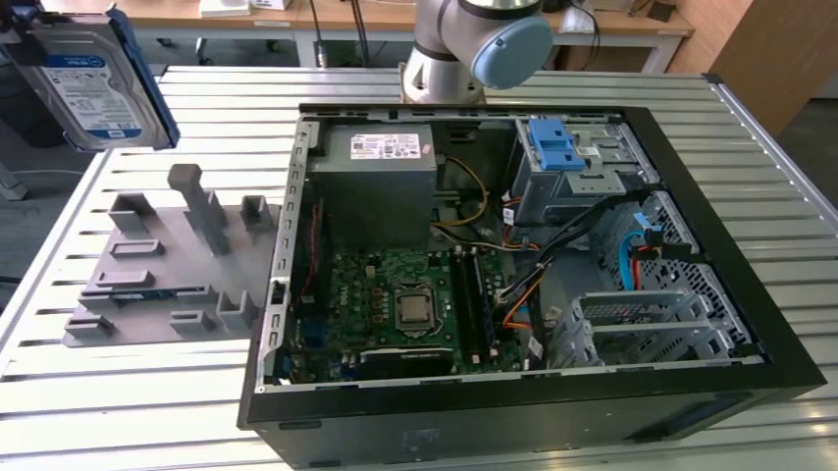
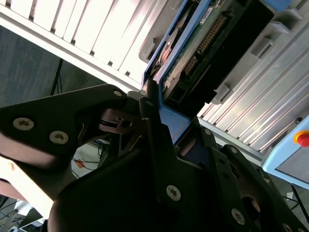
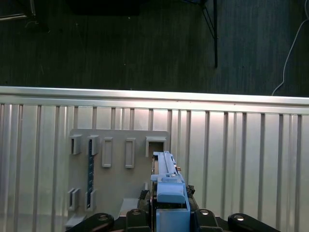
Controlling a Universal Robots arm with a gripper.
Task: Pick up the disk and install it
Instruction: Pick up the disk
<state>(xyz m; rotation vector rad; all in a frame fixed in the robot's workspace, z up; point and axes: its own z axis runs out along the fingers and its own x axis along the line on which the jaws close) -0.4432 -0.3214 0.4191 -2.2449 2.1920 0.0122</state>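
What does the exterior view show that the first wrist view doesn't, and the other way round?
Exterior view: the open computer case with its green circuit board, grey power-supply box and the arm's base. First wrist view: the dark floor past the table edge, and the claw shut on the disk. Both: the disk, held clear of the grey holder plate, and the slatted metal table.

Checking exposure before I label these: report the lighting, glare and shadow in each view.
Exterior view: uneven light, strong glare on the table slats at the left and behind the case, the computer case interior in shadow, the disk label bright. Second wrist view: table slats washed out white, the pincer holding the disk nearly black. First wrist view: the floor dark, the table's edge a bright band.
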